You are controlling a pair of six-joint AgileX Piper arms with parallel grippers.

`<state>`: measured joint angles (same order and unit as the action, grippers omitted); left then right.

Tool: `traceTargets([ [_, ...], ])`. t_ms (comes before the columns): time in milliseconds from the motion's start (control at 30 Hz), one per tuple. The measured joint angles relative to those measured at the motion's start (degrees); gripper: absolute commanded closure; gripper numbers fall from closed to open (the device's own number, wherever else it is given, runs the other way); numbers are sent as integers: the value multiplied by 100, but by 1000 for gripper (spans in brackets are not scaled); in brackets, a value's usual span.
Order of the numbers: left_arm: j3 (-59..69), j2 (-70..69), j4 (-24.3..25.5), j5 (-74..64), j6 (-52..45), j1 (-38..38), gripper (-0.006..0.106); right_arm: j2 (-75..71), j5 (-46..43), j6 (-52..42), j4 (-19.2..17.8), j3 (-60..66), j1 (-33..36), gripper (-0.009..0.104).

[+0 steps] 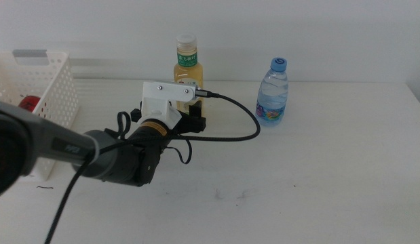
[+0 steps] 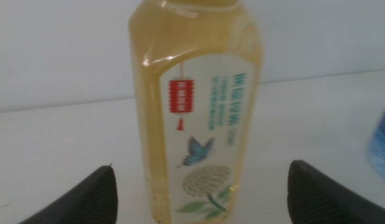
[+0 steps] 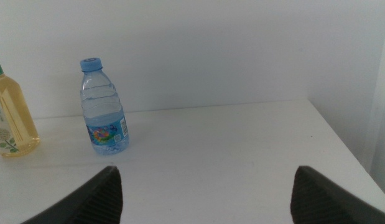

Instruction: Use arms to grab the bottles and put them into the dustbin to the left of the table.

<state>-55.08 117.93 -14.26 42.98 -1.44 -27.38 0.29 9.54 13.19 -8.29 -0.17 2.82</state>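
The yellow tea bottle [image 1: 187,66] with a white cap and green label stands at the back of the table. My left gripper [image 1: 193,112] is right in front of it. In the left wrist view the tea bottle [image 2: 198,118] fills the space between the two jaws, and the left gripper [image 2: 201,174] is open with neither jaw touching it. The small clear water bottle [image 1: 273,93] with a blue cap stands to the right, apart. The right gripper [image 3: 204,177] is open and empty, facing the water bottle [image 3: 104,109] from a distance. The white dustbin [image 1: 43,81] sits at the left.
Something red [image 1: 30,103] shows inside the dustbin through its perforated wall. A black cable [image 1: 243,125] loops from the left wrist across the table [image 1: 298,183] toward the water bottle. The table's right edge [image 3: 341,140] shows in the right wrist view.
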Motion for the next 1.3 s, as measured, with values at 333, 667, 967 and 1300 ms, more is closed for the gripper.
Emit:
traceTargets([
  [333,-1047,800,55,25,-8,186,7,0,0,0,0,0,0,12],
  [667,-2077,1539,164,25,-8,242,7,0,0,0,0,0,0,12],
  [967,-2330,1671,154,-97,-307,255,7,0,0,0,0,0,0,12],
  [1300,-2367,1716,-141,-584,-445,261,7,0,0,0,0,0,0,12],
])
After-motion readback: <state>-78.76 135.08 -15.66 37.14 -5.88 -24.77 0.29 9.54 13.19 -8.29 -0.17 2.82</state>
